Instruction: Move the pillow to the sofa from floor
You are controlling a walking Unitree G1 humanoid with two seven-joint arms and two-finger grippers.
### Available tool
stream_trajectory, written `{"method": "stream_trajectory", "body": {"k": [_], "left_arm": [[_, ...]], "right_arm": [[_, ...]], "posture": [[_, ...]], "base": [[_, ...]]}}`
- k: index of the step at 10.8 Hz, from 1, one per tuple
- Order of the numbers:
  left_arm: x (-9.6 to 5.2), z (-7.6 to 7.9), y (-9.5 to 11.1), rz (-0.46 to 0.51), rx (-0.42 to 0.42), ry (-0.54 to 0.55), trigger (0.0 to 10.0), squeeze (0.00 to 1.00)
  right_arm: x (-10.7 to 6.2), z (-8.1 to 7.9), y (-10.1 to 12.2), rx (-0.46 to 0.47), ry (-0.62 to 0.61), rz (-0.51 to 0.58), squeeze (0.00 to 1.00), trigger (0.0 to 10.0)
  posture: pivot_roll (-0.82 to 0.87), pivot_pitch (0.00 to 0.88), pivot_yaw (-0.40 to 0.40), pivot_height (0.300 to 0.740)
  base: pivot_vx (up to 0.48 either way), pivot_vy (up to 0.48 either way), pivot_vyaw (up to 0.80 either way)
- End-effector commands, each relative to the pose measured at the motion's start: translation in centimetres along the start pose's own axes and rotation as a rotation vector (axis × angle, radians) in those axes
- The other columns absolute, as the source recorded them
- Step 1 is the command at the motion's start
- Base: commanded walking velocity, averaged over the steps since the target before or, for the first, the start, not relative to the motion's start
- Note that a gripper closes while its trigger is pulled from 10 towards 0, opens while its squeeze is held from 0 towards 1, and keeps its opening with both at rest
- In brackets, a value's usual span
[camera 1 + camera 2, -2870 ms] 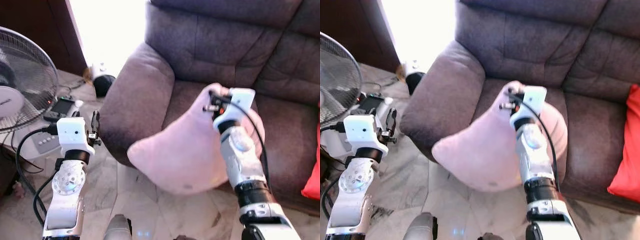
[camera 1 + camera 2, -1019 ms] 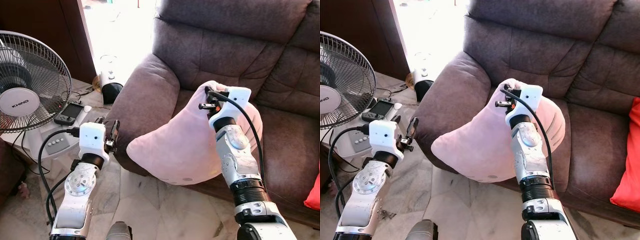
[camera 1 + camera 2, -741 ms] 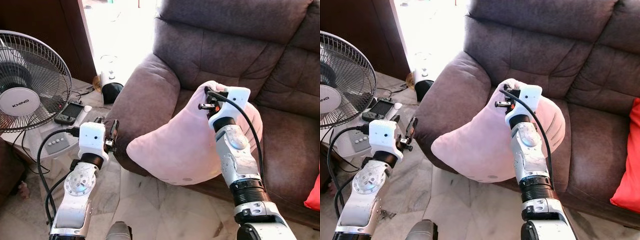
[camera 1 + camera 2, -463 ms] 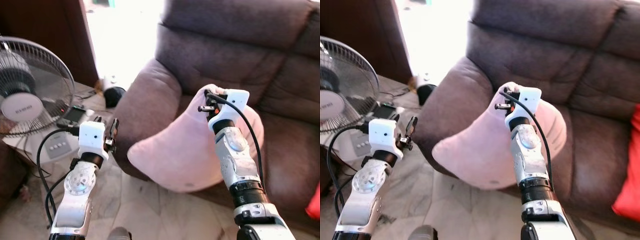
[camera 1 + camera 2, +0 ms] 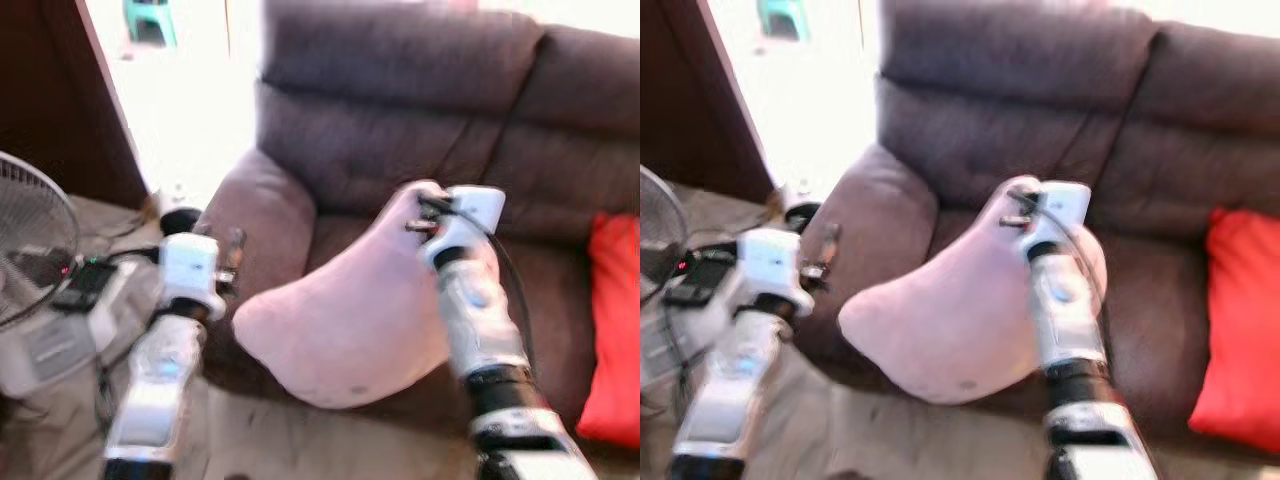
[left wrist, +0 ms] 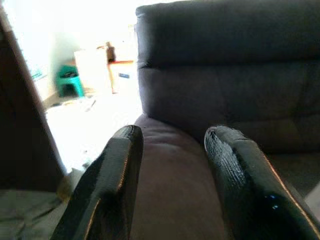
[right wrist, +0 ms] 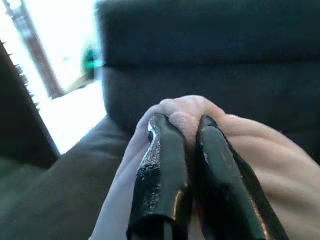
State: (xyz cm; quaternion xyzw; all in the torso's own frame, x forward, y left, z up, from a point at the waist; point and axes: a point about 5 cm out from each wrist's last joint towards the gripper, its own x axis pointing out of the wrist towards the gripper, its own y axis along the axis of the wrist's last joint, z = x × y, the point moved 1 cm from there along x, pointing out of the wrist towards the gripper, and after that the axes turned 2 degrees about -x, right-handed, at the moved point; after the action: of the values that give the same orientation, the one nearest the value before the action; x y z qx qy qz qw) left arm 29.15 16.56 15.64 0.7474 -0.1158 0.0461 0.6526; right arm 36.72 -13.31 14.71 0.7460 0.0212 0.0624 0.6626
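A pale pink pillow (image 5: 345,315) hangs in the air in front of the brown sofa (image 5: 400,130), its lower corner out over the seat's front edge. My right gripper (image 7: 182,127) is shut on a pinched fold at the pillow's top corner (image 7: 185,107), above the sofa seat. My left gripper (image 6: 172,137) is open with nothing between its fingers, raised beside the sofa's armrest (image 5: 260,215) and pointing along it.
A red cushion (image 5: 610,325) lies on the sofa seat at the right. A standing fan (image 5: 25,250) and a small device with cables are on the floor at the left. A bright doorway (image 5: 170,90) opens behind the armrest.
The camera has swung right and up, blurring the view; more of the red cushion shows and the fan has slid off to the left. Both grippers have risen a little, and the right one keeps its hold.
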Motion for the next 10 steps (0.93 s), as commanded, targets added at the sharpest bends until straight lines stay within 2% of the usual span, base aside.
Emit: {"method": "stream_trajectory", "body": {"k": [1,5,8,10], "left_arm": [[-0.08,0.08,-0.25,-0.006,0.001,-0.001,10.0,0.0],[-0.1,-0.02,-0.2,-0.001,0.005,0.013,10.0,0.0],[-0.16,-0.12,-0.27,-0.003,0.007,0.024,10.0,0.0],[-0.22,-0.36,-0.36,-0.003,0.01,0.035,10.0,0.0]], "right_arm": [[0.64,-0.84,3.0,-0.034,0.044,0.126,0.0,10.0],[0.57,-1.15,2.91,-0.05,0.067,0.123,0.0,10.0],[0.62,-0.99,2.67,-0.033,0.062,0.106,0.0,10.0],[0.54,-1.62,2.63,-0.057,0.093,0.107,0.0,10.0]], "posture": [[0.11,0.047,-0.077,0.74],[0.1,0.063,-0.082,0.74],[0.1,0.073,-0.087,0.74],[0.1,0.076,-0.089,0.74]], "base": [[0.266,0.0,0.67],[0.269,0.0,0.78],[0.268,0.0,0.0],[0.268,0.0,0.0]]}}
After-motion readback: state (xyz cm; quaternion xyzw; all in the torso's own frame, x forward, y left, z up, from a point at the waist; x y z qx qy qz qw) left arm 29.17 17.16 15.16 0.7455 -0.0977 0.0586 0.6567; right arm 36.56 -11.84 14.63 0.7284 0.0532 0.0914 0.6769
